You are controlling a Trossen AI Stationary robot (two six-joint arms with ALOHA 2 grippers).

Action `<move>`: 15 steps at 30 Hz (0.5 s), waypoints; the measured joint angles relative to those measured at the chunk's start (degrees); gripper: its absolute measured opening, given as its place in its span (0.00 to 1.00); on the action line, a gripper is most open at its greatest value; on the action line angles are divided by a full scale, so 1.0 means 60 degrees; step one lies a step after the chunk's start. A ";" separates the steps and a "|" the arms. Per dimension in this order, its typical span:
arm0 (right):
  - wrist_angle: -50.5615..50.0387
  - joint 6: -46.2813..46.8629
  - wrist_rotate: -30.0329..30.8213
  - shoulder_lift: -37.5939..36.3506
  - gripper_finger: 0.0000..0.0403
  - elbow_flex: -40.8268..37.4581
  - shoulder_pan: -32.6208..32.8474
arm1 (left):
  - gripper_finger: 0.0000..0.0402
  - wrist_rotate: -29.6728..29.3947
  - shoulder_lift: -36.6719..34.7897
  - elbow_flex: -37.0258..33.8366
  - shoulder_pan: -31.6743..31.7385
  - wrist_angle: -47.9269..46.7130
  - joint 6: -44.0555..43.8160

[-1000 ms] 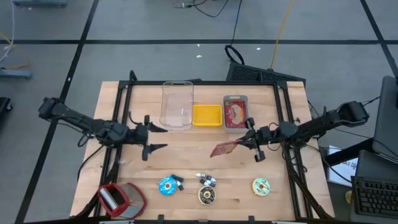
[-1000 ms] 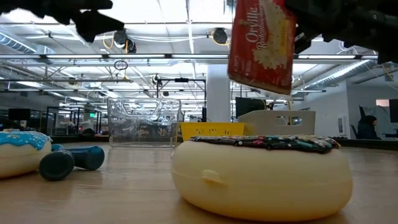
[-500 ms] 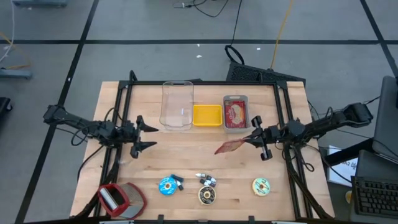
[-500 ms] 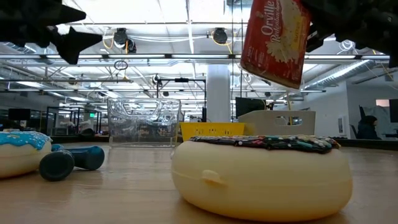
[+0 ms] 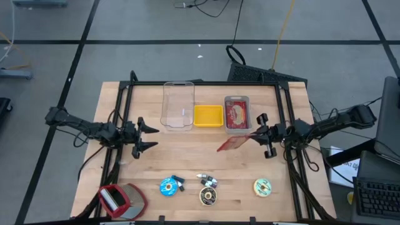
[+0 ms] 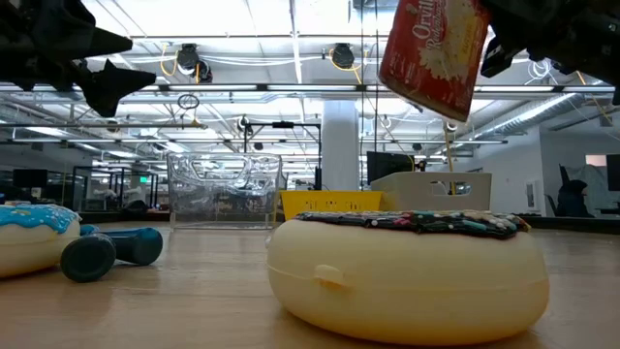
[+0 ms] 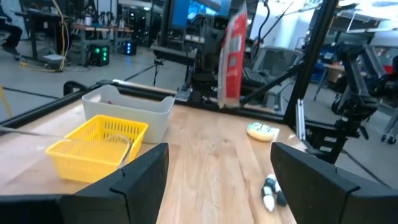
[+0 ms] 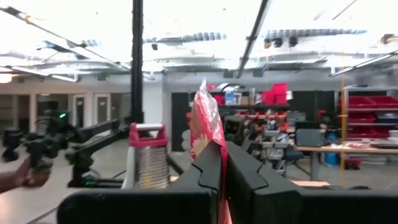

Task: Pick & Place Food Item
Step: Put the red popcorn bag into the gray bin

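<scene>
A red popcorn bag (image 5: 232, 144) hangs in the air over the middle right of the table, and my right gripper (image 5: 253, 136) is shut on it. In the low view the bag (image 6: 432, 48) shows high up and tilted. My left gripper (image 5: 148, 137) stands open near the table's left side, with nothing between its fingers; the left wrist view shows the bag (image 7: 233, 53) far ahead of it. At the table's back stand a clear container (image 5: 178, 105), a yellow basket (image 5: 208, 116) and a grey bin (image 5: 237, 100) with a red pack in it. My right gripper pinches the bag's end that faces the table's right (image 8: 210, 144) between its two fingers. The fingers come from the table's right, slanting a little upward. The bag sits edge-on between them, reaches out toward the table's left, and is lifted clear of the table.
Along the near edge lie a red grater-like thing (image 5: 122, 199), a blue donut (image 5: 167, 186), a small dumbbell (image 5: 179, 182), a dark donut (image 5: 208, 196) and a mint-green sprinkled donut (image 5: 262, 186). A black frame (image 5: 203, 83) runs round the table.
My right gripper has drawn back toward the table's right edge with the bag, which has stayed clear of the table and tipped a little more. My left gripper has drawn back toward the left edge and sunk lower, still open.
</scene>
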 joint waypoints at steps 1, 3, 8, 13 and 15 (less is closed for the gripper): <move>0.0003 -0.0001 0.0003 -0.0066 0.00 0.0000 -0.0082 | 0.71 0.0000 0.0004 0.0000 0.0000 0.0009 0.0006; -0.0014 -0.0059 -0.0020 -0.0213 0.00 0.0010 -0.0278 | 0.71 -0.0003 -0.0005 0.0000 0.0000 0.0033 0.0002; -0.0221 -0.0118 -0.0082 -0.0473 0.00 0.0212 -0.0943 | 0.69 -0.0003 0.0000 0.0000 0.0000 0.0070 -0.0001; -0.1956 -0.0012 -0.0093 -0.0610 0.00 0.0898 -0.1890 | 0.69 -0.0003 0.0000 0.0000 0.0000 0.0066 -0.0004; -0.3107 -0.0033 -0.0313 -0.0625 0.00 0.1402 -0.2376 | 0.70 -0.0003 0.0000 0.0000 0.0000 0.0070 -0.0004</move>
